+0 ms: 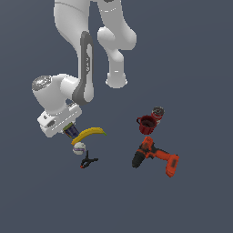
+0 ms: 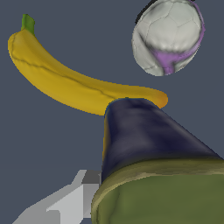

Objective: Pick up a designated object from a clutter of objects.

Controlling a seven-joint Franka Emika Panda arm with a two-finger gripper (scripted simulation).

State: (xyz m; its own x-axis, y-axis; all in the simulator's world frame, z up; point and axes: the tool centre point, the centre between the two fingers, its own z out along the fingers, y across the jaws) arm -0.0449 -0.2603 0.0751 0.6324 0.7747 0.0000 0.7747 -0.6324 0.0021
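Note:
The dark blue can (image 1: 70,131) with yellowish marks sits right under my gripper (image 1: 69,129) at the exterior view's left, tilted in line with the hand. In the wrist view the can (image 2: 144,140) fills the near field, with its olive-green top closest to the camera. One grey finger (image 2: 65,201) lies against its side; the other finger is hidden behind the can. The gripper looks shut on the can. The yellow banana (image 1: 89,134) (image 2: 65,83) lies just beyond it, touching or nearly touching the can's far end.
A white ball (image 1: 79,148) (image 2: 168,37) with a purple patch lies below the banana, and a black clamp (image 1: 88,161) below that. To the exterior view's right stand a red mug (image 1: 146,124), a red can (image 1: 158,113) and an orange-black drill (image 1: 154,157).

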